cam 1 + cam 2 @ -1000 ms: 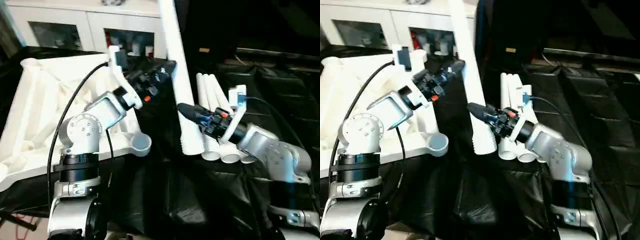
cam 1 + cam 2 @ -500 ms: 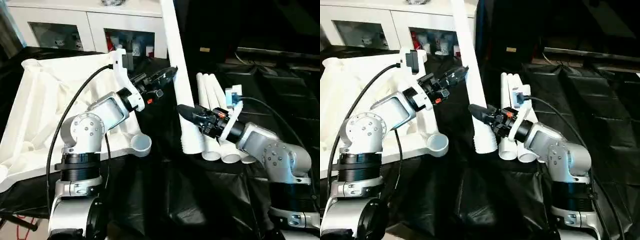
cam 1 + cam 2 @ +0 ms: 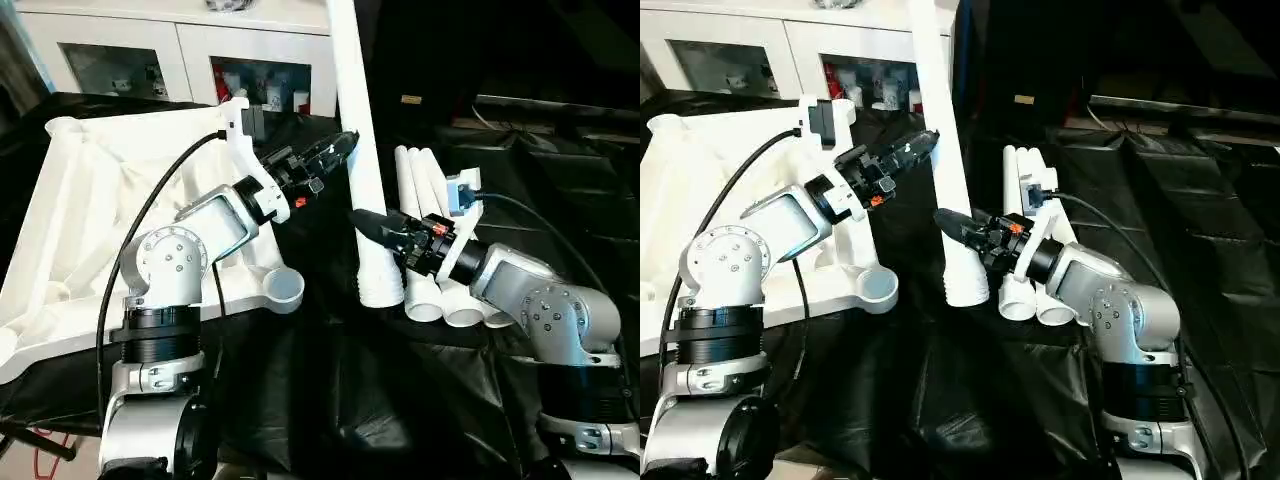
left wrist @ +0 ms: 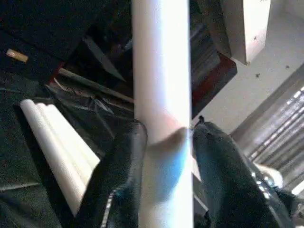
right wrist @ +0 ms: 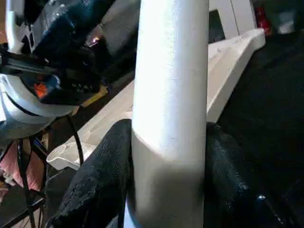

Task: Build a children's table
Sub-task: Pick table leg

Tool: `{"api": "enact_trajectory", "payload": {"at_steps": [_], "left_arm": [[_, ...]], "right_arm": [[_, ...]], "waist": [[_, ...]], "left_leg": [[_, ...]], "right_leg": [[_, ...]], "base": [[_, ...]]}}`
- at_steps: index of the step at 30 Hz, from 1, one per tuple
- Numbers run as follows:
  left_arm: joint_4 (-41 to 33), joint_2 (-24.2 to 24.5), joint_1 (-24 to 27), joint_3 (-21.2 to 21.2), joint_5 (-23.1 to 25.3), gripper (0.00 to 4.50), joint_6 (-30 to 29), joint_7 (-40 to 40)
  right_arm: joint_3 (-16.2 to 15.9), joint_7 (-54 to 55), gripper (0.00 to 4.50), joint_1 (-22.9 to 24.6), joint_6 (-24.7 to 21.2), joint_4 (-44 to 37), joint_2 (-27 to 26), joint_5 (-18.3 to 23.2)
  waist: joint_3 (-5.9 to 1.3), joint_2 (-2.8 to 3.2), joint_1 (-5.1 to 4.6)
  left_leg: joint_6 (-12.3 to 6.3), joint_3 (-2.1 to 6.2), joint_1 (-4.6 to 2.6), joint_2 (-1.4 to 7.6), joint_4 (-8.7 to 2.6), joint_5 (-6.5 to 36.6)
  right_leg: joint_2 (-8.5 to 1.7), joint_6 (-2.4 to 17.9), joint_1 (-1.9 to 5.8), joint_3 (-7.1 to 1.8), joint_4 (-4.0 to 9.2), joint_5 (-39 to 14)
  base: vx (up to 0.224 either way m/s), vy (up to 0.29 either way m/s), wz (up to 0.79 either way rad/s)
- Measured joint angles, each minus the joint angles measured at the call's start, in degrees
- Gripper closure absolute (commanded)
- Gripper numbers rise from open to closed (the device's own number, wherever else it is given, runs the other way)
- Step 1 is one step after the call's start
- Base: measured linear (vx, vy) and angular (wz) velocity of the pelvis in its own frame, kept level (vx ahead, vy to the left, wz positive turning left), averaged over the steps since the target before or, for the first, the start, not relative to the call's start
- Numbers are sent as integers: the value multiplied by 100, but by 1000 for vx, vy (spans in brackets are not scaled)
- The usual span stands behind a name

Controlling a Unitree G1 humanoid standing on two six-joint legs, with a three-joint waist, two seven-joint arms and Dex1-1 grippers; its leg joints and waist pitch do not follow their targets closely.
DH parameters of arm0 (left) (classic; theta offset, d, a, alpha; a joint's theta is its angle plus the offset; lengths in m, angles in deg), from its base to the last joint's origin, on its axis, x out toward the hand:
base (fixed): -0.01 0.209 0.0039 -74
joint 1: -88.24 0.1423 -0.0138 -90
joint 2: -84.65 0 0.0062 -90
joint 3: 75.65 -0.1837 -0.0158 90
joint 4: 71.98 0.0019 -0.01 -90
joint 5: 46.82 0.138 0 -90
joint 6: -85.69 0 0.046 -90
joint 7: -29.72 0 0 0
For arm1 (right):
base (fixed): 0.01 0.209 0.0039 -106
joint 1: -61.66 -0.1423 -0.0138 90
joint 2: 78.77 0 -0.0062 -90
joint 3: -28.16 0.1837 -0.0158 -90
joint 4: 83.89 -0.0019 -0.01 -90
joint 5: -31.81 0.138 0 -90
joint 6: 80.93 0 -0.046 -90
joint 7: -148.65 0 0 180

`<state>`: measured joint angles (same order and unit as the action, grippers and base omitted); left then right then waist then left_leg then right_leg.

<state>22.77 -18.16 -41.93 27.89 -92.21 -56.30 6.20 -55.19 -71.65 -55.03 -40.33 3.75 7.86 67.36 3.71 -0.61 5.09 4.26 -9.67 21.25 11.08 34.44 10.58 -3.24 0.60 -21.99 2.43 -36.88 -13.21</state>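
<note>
**Table leg held upright between both grippers, socket off to the robot's left**

Head views: the table leg [image 3: 362,170] is held almost upright, its wide lower end above the black cloth [image 3: 350,400] and its long axis rising out of the picture's top. The left gripper [image 3: 338,148] clamps it high up, the right gripper [image 3: 372,226] low, near the foot. The open corner socket [image 3: 281,290] of the upturned table top [image 3: 90,200] lies at that top's near corner, beside the leg's foot on the robot's left, so the left arm is nearer. Three spare legs [image 3: 430,230] lie just right of the foot, behind the right gripper. The leg's upper end is cut off.

Left wrist view: both fingers [image 4: 121,180] press the leg's sides.

Right wrist view: two pads [image 5: 104,180] hug the leg; the socket is hard to make out behind it, and the leg's foot is hidden
</note>
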Motion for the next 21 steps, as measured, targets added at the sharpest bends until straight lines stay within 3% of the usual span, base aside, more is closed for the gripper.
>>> {"api": "enact_trajectory", "payload": {"at_steps": [4, 9, 10, 14, 15, 21], "left_arm": [[4, 25, 30, -144, 55, 203, 6, -6], [82, 6, 29, -579, 470, 162, 150, 96], [99, -5, 25, -571, 494, 208, 185, 140], [135, -117, -9, -467, 509, 219, 212, 355], [156, -134, -39, -429, 514, 246, 214, 460], [252, -245, -120, -257, 576, 258, 331, 831]], "right_arm": [[-63, 2, 267, 1, 0, -64, 1, 13], [-332, 13, 267, -37, 2, -182, -29, 5], [-351, 26, 267, -37, 8, -182, -16, -26], [-499, 168, 267, -67, 154, -165, -21, -263], [-543, 231, 267, -115, 208, -144, -34, -332], [-721, 520, 268, -310, 468, 82, -248, -618]], "waist": [[5, 8, -1], [10, 18, -3], [10, 19, -4], [12, 22, -7], [13, 23, -13], [12, 25, -21]], "left_leg": [[0, 0, 1, -1, 0, 0], [0, 1, 1, -1, 0, 0], [0, 0, 2, -1, 0, 0], [0, 1, 3, -1, 0, 0], [1, 1, 3, -1, 0, 0], [0, 1, 2, -1, -1, 0]], "right_leg": [[0, 0, 0, -1, 1, 0], [0, -1, 0, 0, 2, 0], [0, -1, 0, 0, 2, 0], [0, -1, 0, 0, 4, 0], [0, -1, 0, 0, 3, 1], [0, -1, 0, 0, 4, 1]], "base": [[0, 0, 0], [0, 0, 0], [0, 0, 0], [0, 0, 0], [0, 0, 0], [0, 0, 0]]}}
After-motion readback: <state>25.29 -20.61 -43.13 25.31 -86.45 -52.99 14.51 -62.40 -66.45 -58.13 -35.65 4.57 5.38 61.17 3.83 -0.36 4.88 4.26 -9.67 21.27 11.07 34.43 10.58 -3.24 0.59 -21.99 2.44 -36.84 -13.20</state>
